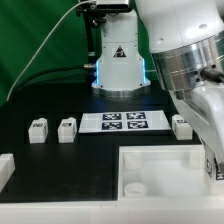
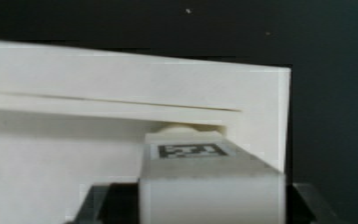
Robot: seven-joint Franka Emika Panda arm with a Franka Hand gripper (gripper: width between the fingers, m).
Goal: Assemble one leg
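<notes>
In the wrist view my gripper (image 2: 208, 206) is shut on a leg (image 2: 204, 178), a white block with a black-and-white tag on its upper face. The dark fingers (image 2: 115, 203) press on both its sides. The leg's far end touches a small peg at the inner corner of the big white tray-like panel (image 2: 105, 110). In the exterior view the gripper (image 1: 212, 165) is low at the right edge, over the panel's (image 1: 165, 158) right end, mostly hidden by the arm. Three more legs (image 1: 38, 130) (image 1: 67, 129) (image 1: 181, 126) stand on the black table.
The marker board (image 1: 123, 121) lies flat between the loose legs. The robot base (image 1: 118, 65) stands behind it. A white bracket (image 1: 5, 170) sits at the exterior view's left front edge. The arm fills the exterior view's upper right.
</notes>
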